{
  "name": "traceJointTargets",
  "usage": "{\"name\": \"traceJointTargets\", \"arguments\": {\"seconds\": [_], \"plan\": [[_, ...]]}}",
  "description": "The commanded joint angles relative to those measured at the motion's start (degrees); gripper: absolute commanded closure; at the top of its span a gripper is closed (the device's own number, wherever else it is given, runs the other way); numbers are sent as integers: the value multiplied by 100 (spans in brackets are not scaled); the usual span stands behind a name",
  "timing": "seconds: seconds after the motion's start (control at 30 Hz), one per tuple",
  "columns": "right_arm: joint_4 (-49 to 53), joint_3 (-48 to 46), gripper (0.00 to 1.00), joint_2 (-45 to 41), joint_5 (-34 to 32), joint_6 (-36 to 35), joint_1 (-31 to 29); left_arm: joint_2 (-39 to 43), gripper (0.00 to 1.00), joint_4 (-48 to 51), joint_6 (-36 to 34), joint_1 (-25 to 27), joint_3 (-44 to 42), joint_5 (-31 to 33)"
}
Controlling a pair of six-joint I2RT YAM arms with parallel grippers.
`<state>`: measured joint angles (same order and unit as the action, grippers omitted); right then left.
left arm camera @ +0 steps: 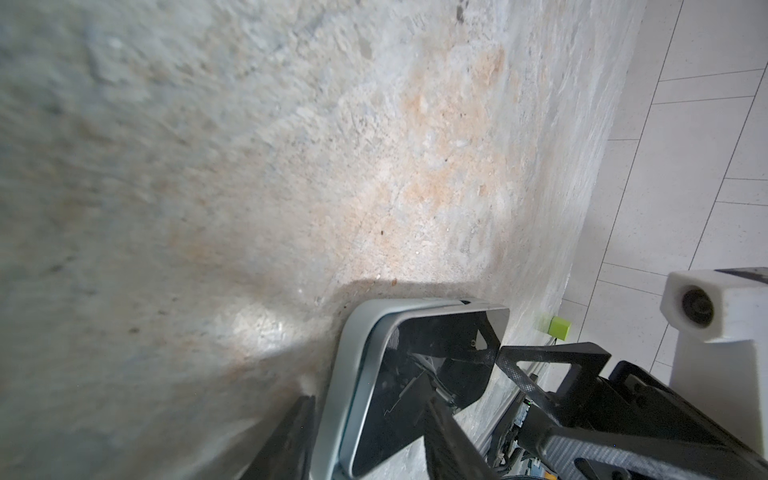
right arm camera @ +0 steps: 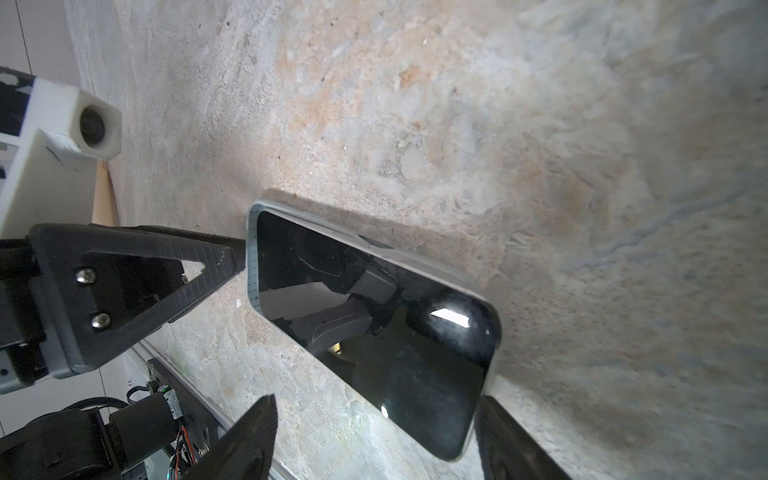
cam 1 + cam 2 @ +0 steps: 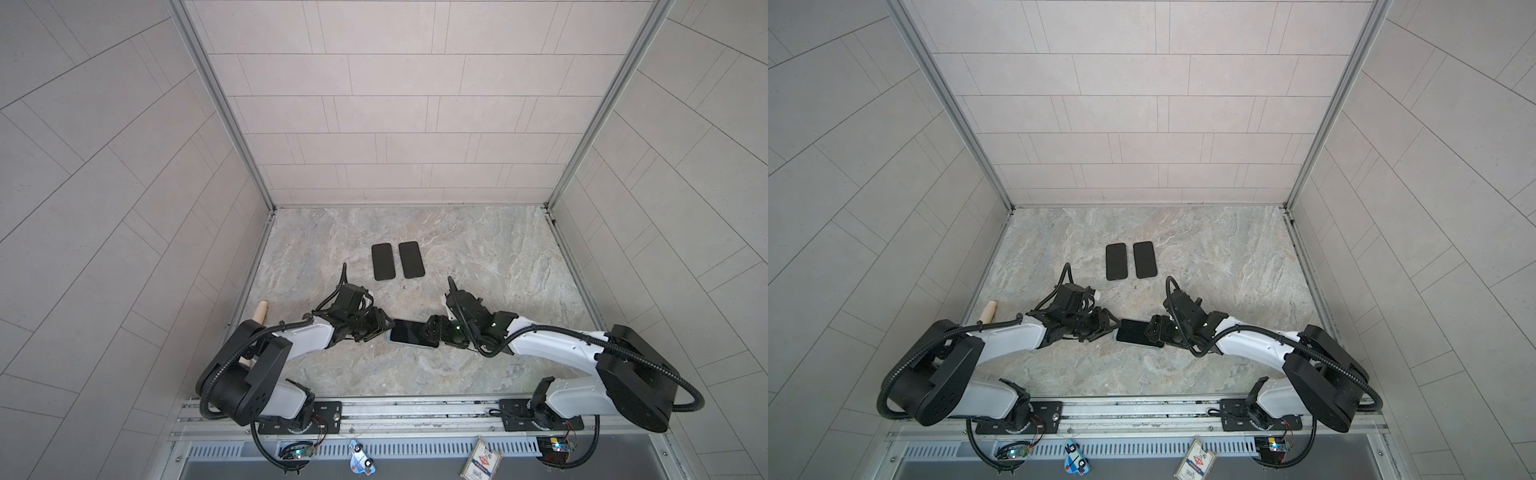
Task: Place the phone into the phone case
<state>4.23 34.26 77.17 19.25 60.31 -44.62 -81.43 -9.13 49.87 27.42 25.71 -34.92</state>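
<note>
A phone (image 3: pixel 409 332) (image 3: pixel 1136 332) with a black screen lies across the marble table between my two grippers. It sits in a pale grey phone case (image 1: pixel 353 374), whose rim shows along its edge (image 2: pixel 250 249). My left gripper (image 3: pixel 384 328) (image 1: pixel 370 399) straddles the phone's left end. One finger is against the case's outer side and the other is over the screen (image 1: pixel 436 374). Whether they press on it is unclear. My right gripper (image 3: pixel 430 332) (image 2: pixel 376 399) stands wide open round the right end. One finger is at the phone's corner and the other is well apart from it.
Two more black phones (image 3: pixel 382 262) (image 3: pixel 411 260) lie side by side further back. A wooden handle (image 3: pixel 262 311) leans at the table's left edge. A small green block (image 1: pixel 559 326) sits by the wall. The metal rail (image 3: pixel 395 409) runs along the front.
</note>
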Motion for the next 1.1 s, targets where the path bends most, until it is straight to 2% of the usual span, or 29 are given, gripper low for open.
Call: {"name": "traceJointTargets", "arguments": {"seconds": [0.0,0.47,0.7,1.07], "plan": [[-12,91,23,75,-36,59,-37,-32,50,-30,-51,28,92,-56],[84,305,23,42,-121,60,-108,-28,50,-45,-56,27,82,-67],[926,476,23,-215,-666,-149,-115,-34,50,-54,-55,28,83,-68],[686,397,23,38,-477,-64,-124,-21,50,-54,-47,27,74,-68]]}}
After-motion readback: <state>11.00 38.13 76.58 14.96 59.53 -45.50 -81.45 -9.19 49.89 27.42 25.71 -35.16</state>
